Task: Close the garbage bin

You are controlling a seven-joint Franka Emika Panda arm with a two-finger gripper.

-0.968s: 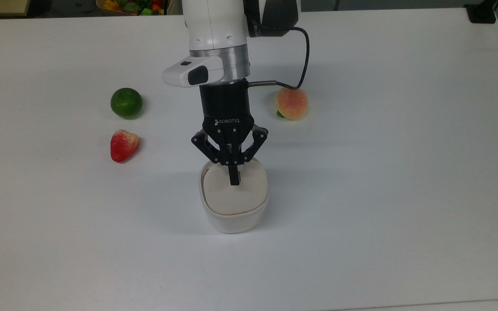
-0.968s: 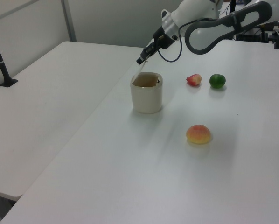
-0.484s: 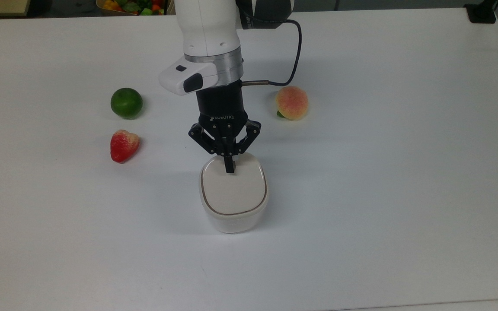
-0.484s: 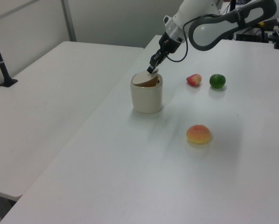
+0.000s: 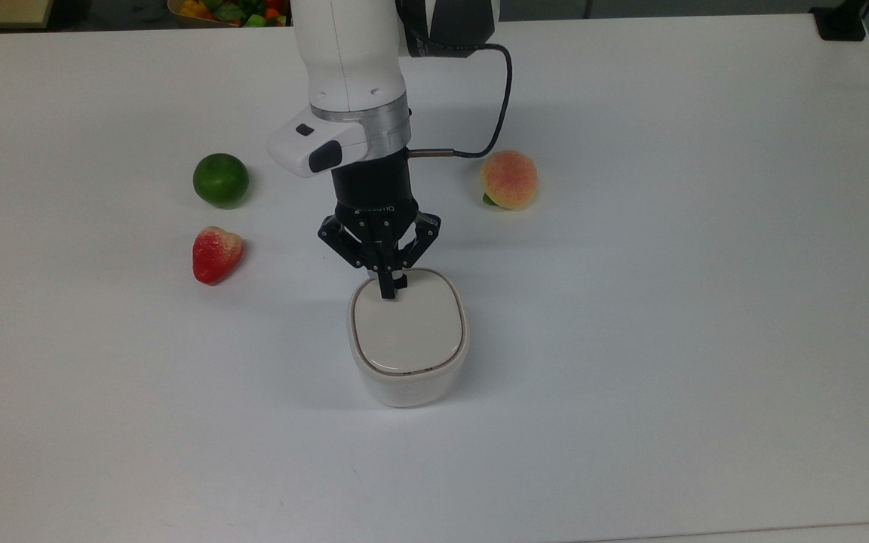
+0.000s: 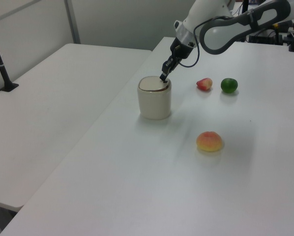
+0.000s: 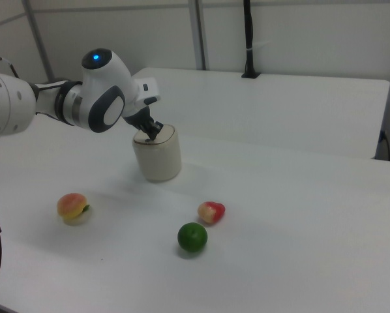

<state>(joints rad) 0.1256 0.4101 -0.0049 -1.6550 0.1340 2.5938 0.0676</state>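
Note:
The garbage bin (image 5: pixel 409 377) (image 6: pixel 154 102) (image 7: pixel 158 160) is a small white rounded-square tub on the white table. Its beige lid (image 5: pixel 407 332) lies flat inside the rim. My gripper (image 5: pixel 388 292) (image 6: pixel 163 78) (image 7: pixel 150 136) points down with its black fingers shut together, the tips resting on the lid's far edge in the top view. Nothing is held between the fingers.
A green lime (image 5: pixel 220 179) and a red strawberry (image 5: pixel 216 253) lie at the top view's left of the arm. A peach (image 5: pixel 509 179) sits at the top view's right. A second table (image 6: pixel 53 93) adjoins in the left view.
The lid has gone from tilted up to flat on the bin. My shut gripper moved with it, sliding back toward the lid's far edge and lower.

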